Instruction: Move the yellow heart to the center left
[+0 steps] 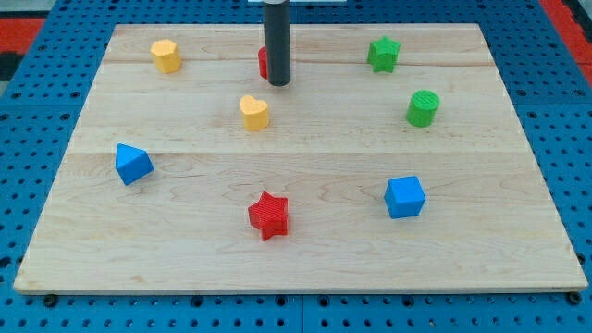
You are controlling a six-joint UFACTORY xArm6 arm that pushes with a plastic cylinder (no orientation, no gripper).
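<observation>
The yellow heart point(254, 113) lies on the wooden board point(296, 250), a little left of the board's middle and toward the view's top. My tip point(278, 82) stands just above and to the right of the heart, a short gap away, not touching it. A red block point(264, 62) is mostly hidden behind the rod, so its shape cannot be made out.
A yellow block point(166, 55) sits at the top left, a blue triangular block point(133, 164) at the left, a red star point(269, 215) at the bottom middle, a blue cube point(404, 197) at the lower right, a green cylinder point(423, 108) and a green star point(383, 54) at the upper right.
</observation>
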